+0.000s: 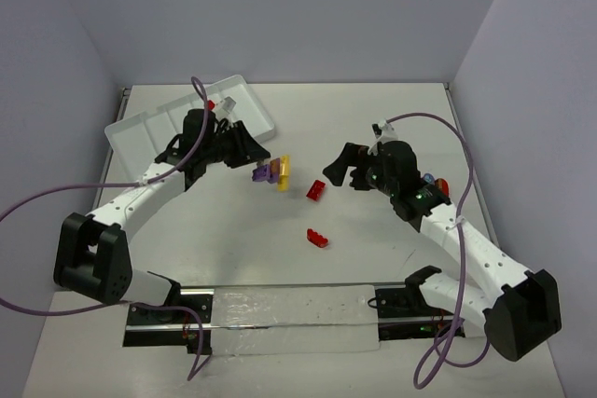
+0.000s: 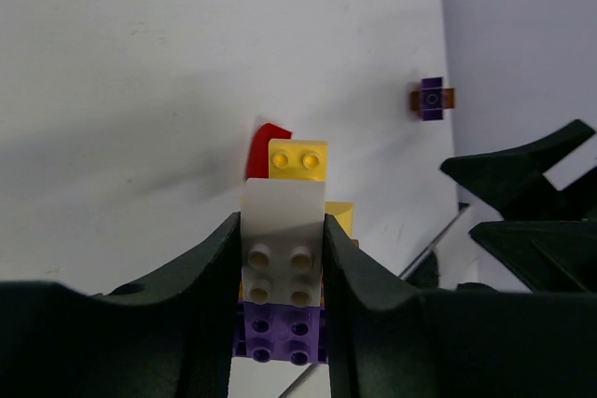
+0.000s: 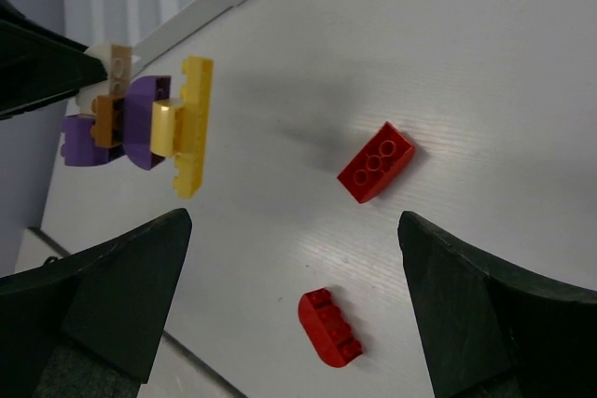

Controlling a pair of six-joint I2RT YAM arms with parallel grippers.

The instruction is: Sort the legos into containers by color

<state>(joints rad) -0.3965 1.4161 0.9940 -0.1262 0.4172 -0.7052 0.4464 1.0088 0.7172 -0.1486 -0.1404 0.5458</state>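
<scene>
Black fingers of the left end effector (image 2: 280, 228) clamp a pale beige brick (image 2: 280, 263) joined to a purple brick (image 2: 278, 335) and a yellow brick (image 2: 298, 159). The right end effector (image 3: 294, 223) gapes wide over two red bricks (image 3: 376, 161) on the white desk (image 1: 373, 118). Pale walls enclose it. A white tray (image 1: 154, 128) lies behind the left arm. The right wrist view shows an orange piece (image 3: 104, 114) in the clump. Whether the clump touches the desk is unclear.

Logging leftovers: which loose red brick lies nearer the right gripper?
The blocky red brick, beside the right gripper; the rounded red brick lies farther, toward the arm bases.
</scene>
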